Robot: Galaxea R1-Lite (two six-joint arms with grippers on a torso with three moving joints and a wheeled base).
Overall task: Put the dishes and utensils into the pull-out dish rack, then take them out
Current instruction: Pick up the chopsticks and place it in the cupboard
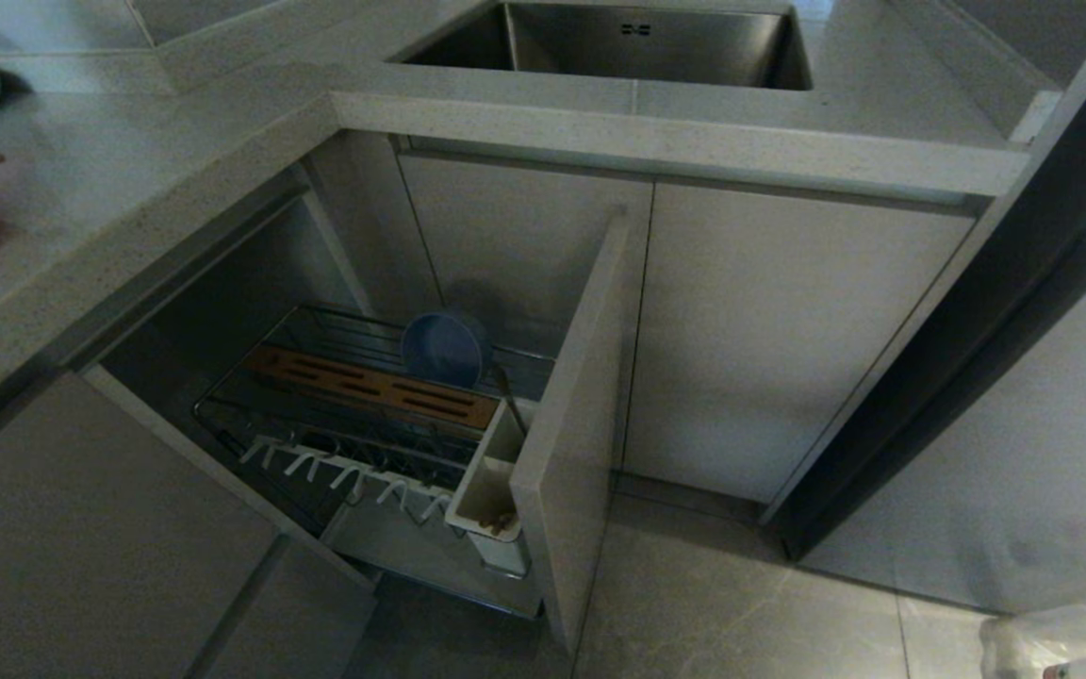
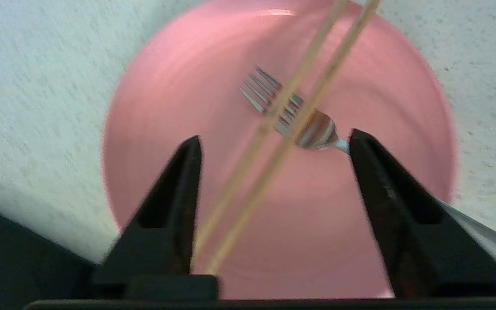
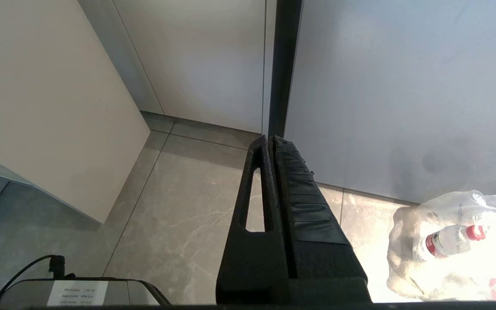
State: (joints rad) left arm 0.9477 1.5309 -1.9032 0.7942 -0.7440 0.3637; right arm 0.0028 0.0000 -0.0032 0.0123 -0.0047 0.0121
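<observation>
Your left hand (image 2: 274, 142) hovers over the pink bowl (image 2: 213, 206) on the worktop (image 2: 37, 86), fingers (image 2: 175, 202) spread wide and gripping nothing. The chopsticks (image 2: 299, 103) run through the gap between the fingers, close by the left-hand finger, and whether they lie loose on the bowl or lean on the hand I can't tell. The fork (image 2: 291, 116) lies beneath them in the bowl, tines away from you, its handle slipping behind the other finger.

Handling, as I judge it: those chopsticks are light, stiff and thin, and they'll roll or scissor apart, so pinch both together near mid-length. The fork is small, slick metal leaning in a smooth bowl; take it across the neck, just behind the tines. The bowl looks rigid, glossy and breakable, standing upright with raised sides, so its rim is your hold.

Your right hand (image 3: 274, 172) hangs parked over the floor, fingers pressed together and empty.

Down below, the pull-out dish rack (image 1: 364, 415) stands drawn out with the blue-grey bowl (image 1: 446, 347) on edge at the back, and the white utensil cup (image 1: 486, 486) at the front corner holds something I can't make out.

Hidden bits: the fork's handle end, the chopsticks' near ends behind the hand, and in the head view only a sliver of bowl at the far left edge, with your left hand out of sight there.
</observation>
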